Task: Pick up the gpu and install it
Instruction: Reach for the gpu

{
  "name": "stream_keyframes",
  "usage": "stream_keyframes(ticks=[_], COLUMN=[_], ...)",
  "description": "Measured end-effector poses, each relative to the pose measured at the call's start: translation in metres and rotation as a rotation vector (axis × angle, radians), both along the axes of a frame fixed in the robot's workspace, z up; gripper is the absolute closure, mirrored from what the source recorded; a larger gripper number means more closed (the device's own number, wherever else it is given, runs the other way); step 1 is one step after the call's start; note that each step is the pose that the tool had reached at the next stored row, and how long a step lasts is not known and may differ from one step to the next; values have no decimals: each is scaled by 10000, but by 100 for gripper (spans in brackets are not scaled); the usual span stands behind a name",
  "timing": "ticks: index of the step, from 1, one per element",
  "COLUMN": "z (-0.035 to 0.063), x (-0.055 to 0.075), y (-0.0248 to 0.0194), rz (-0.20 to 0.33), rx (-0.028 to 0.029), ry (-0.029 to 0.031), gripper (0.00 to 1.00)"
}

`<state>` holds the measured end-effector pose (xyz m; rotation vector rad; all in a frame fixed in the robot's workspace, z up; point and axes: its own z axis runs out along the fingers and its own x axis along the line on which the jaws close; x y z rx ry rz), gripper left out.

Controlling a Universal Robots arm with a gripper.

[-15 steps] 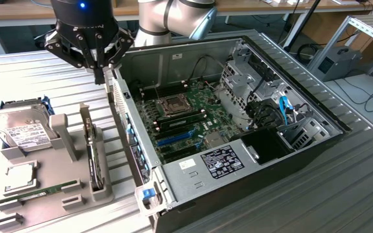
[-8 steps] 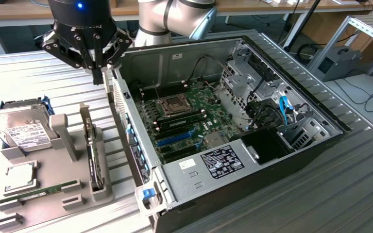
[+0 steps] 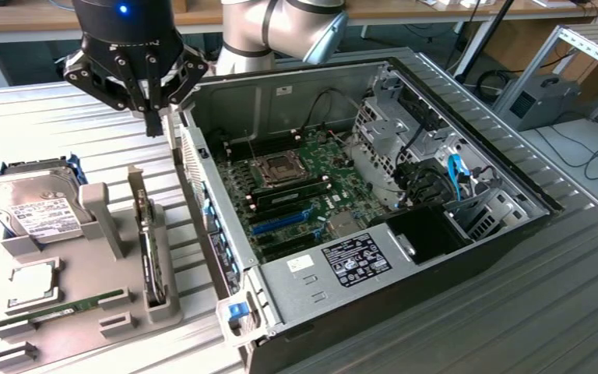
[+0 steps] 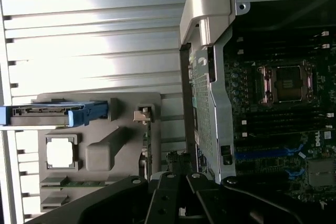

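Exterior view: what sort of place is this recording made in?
Probably a robotics lab or test workshop: an open computer case lies on a ribbed metal table, a gray holder beside it presents a hard drive and the gpu, and wooden workbenches stand behind.

Ribbed metal table (image 3: 71,132), parts holder (image 3: 96,212), computer case (image 3: 278,280)

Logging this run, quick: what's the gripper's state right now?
Gripper: shut, holding nothing; the gpu stands on edge in the grey holder.
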<state>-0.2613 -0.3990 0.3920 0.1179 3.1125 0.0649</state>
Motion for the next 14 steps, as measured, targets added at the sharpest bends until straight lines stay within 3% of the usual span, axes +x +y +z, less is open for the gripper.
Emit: stream_keyframes(ticks=[14], z=[-4], x=[-44], y=[0], rz=[-1], rx=[0], ry=[0], gripper=[89])
